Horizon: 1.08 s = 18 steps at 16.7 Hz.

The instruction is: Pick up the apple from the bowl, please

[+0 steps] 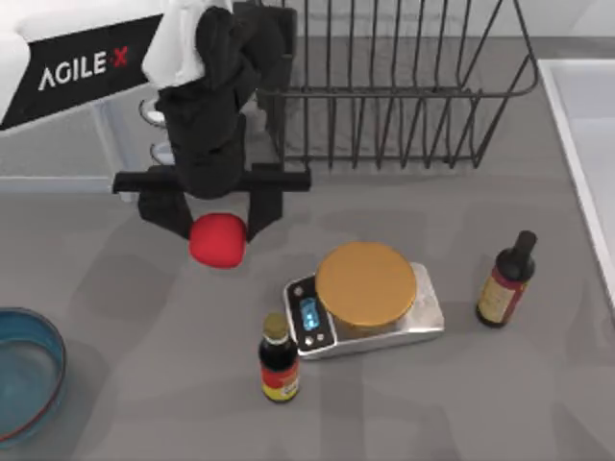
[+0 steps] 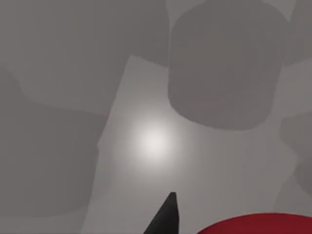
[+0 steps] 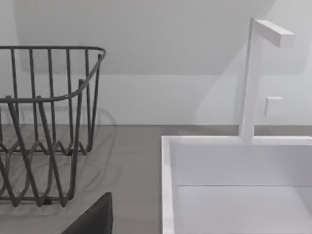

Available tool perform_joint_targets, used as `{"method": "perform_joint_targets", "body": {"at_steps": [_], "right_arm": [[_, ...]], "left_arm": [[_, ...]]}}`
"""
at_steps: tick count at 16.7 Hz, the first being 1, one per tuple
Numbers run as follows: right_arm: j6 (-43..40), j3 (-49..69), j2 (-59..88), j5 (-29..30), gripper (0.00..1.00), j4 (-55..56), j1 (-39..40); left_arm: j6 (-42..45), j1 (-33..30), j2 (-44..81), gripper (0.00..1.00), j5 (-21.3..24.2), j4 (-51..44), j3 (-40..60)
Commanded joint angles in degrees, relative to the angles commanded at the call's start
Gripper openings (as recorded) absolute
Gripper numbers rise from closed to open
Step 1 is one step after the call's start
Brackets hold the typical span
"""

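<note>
Apple's out of the bowl and in my left gripper!

My left gripper (image 1: 218,223) is clamped on the apple (image 1: 217,240), above the grey table (image 1: 432,403), well apart from the blue bowl (image 1: 53,341) at the left edge, near the scale (image 1: 365,298).

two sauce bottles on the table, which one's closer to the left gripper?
The yellow-capped bottle just left of the scale. It stands nearer the left gripper, whose jaws hold the apple; the black-capped bottle stands far right.

red apple (image 1: 217,240), blue bowl (image 1: 38,327) with reddish-brown rim, black gripper (image 1: 217,227)
</note>
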Motion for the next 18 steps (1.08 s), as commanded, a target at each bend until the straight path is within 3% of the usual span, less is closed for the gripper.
{"method": "perform_joint_targets", "body": {"at_steps": [6,18], "right_arm": [[0.00,0.00,0.00,0.00,1.00,0.00,0.00],[0.00,0.00,0.00,0.00,1.00,0.00,0.00]], "left_arm": [[-0.02,-0.03,0.39,0.00,0.00,2.96,-2.91],[-0.02,-0.03,0.39,0.90,0.00,2.96,-2.91]]}}
